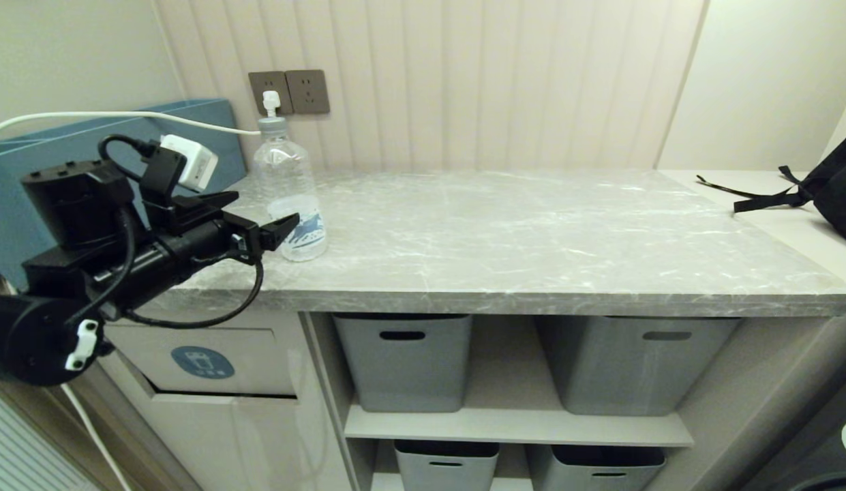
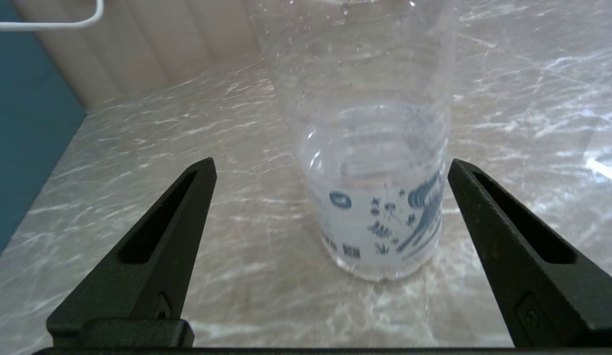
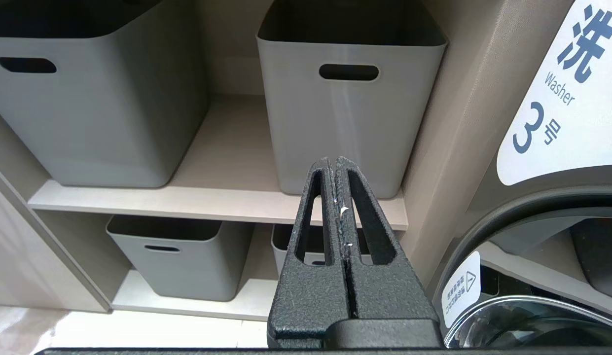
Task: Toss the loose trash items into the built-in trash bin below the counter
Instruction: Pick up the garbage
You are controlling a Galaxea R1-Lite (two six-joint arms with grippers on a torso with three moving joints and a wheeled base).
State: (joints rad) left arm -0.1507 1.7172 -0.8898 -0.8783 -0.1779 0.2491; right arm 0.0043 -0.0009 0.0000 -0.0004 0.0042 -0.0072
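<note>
At far left, blue box (image 1: 27, 170) standing against the wall, left of the bottle. Next, left gripper (image 1: 259, 219) level with the bottle's (image 1: 290, 194) lower half, fingers (image 2: 158, 251) spread wide and holding nothing, one on each side of the label without touching: probably lined up to clamp the ribbed waist rather than the slippery shoulder. Bottle upright on the worktop (image 1: 532, 239), near its left end and back from the front edge, just in front of the wall sockets (image 1: 290, 92); a white cable (image 1: 123, 117) running behind and left of it. Below and left of the bottle, bin (image 1: 211, 361) under the slab, flap shut, blue sticker facing out, so a short carry down once gripped. Right of the bin, grey tubs (image 1: 402, 361) on shelves. No tan scrap to be seen. Far right of the bottle, black strap (image 1: 763, 198), left alone. Right gripper (image 3: 339, 197) parked low before the tubs, well away from the bottle, fingers pressed together, empty.
</note>
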